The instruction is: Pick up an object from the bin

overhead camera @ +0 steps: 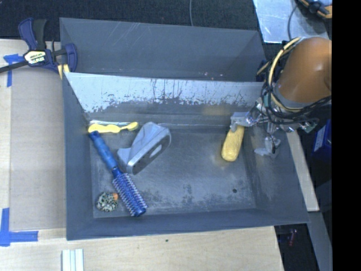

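Tool sits low at the right end of the bin, under the arm's orange cover and a tangle of cables. We cannot tell whether it is released or clenched; we see nothing gripped in it.

Just beside it, toward the bin's middle, lies a yellow oblong thing, banana-like. Its upper end touches, or all but touches, a grey part of the tool. It lies alone on bare floor, near the back wall.

We judge it light and smooth-skinned, perhaps a little slippery, and rounded enough to roll under a push. Whether it is soft or stiff we cannot say. Best hold, as we judge it: across its narrow middle, squarely over the long axis.

Well apart, at the far end: a grey wedge-shaped thing, a blue bristle brush, a yellow handle, a small speckled lump.
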